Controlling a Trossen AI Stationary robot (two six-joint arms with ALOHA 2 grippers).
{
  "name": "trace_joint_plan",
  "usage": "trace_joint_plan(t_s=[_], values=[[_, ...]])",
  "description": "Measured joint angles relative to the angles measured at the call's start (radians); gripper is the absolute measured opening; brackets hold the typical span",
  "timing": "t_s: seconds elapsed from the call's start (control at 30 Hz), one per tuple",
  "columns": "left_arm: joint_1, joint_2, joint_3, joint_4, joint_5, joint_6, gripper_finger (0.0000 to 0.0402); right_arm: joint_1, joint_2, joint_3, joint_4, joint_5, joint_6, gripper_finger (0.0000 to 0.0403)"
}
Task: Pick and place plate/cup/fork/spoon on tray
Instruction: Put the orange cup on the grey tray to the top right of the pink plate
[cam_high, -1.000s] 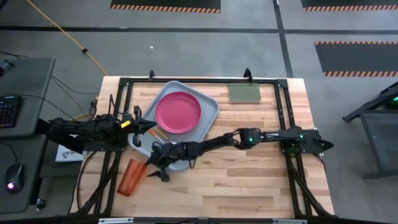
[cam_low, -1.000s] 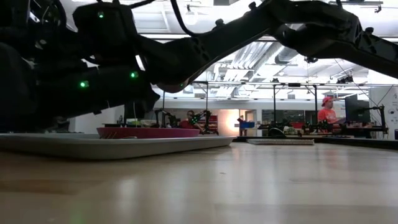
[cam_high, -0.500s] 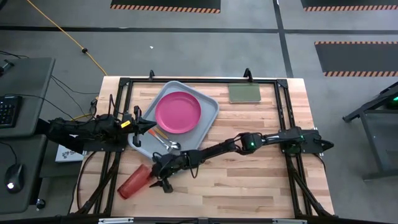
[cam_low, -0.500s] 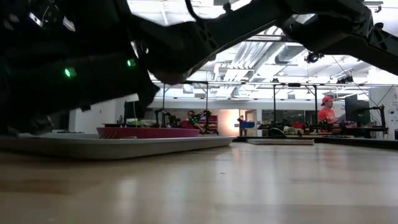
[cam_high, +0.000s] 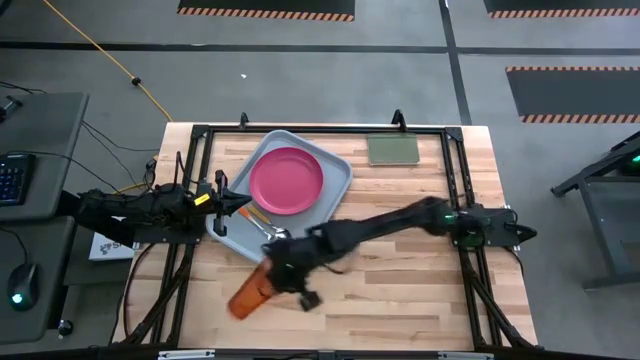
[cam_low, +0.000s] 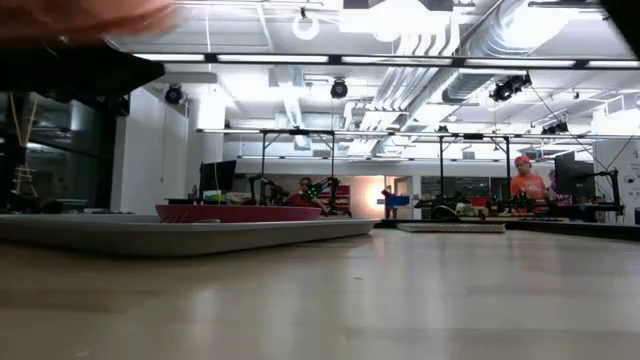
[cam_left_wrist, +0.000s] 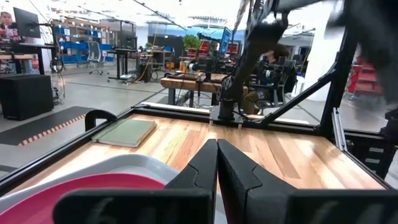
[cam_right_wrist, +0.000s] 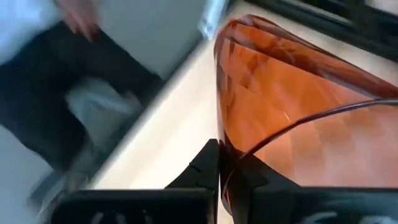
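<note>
gripping the cup (cam_high: 250, 292) by its rim, my right hand (cam_high: 283, 283) reaches high over the counter (cam_high: 400, 300), in front of the tray (cam_high: 335, 165) and near its front corner. in the right wrist view the cup (cam_right_wrist: 292, 106) fills the right part of the frame, its orange-red wall pressed right against my fingers (cam_right_wrist: 208, 165), which pinch the edge of its mouth. from above, the cup is tilted over, its base pointing toward the counter's front-left and its mouth at my hand. its side does not touch the wood. the plate (cam_high: 286, 180) sits flat in the far half of the tray, and in the low view it shows as a pink band (cam_low: 235, 212) above the grey rim (cam_low: 250, 236). the spoon (cam_high: 277, 233) lies in the tray's near part, bowl toward the front edge, and an orange handle beside it, near the plate's rim, looks like the fork (cam_high: 256, 215), though its tines are too small to make out. my left hand (cam_high: 242, 204) waits at the tray's left edge, fingers pressed together with nothing between them; the left wrist view shows them meeting (cam_left_wrist: 216, 165) to the right of the pink plate (cam_left_wrist: 93, 190). a green pad (cam_high: 392, 149) rests on the counter just beyond the tray's far right corner.
</note>
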Motion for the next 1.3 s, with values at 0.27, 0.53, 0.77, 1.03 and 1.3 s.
trace_joint_plan(t_s=[0.27,0.53,0.77,1.03,1.3], values=[[0.0,0.0,0.0,0.0,0.0,0.0,0.0003,0.078,-0.254,0.002,-0.44,0.748,0.122,0.0002],[0.0,0.0,0.0,0.0,0.0,0.001,0.0003,-0.12,-0.225,-0.002,-0.765,0.838,0.321,0.0001],[0.0,0.0,0.0,0.0,0.0,0.0,0.0003,-0.248,-0.219,-0.01,-0.769,0.778,0.264,0.0001],[0.0,0.0,0.0,0.0,0.0,0.0,0.0003,-0.33,-0.219,-0.01,-0.769,0.66,0.209,0.0],[0.0,0.0,0.0,0.0,0.0,0.0,0.0003,-0.389,-0.219,-0.01,-0.769,0.646,0.183,0.0]])
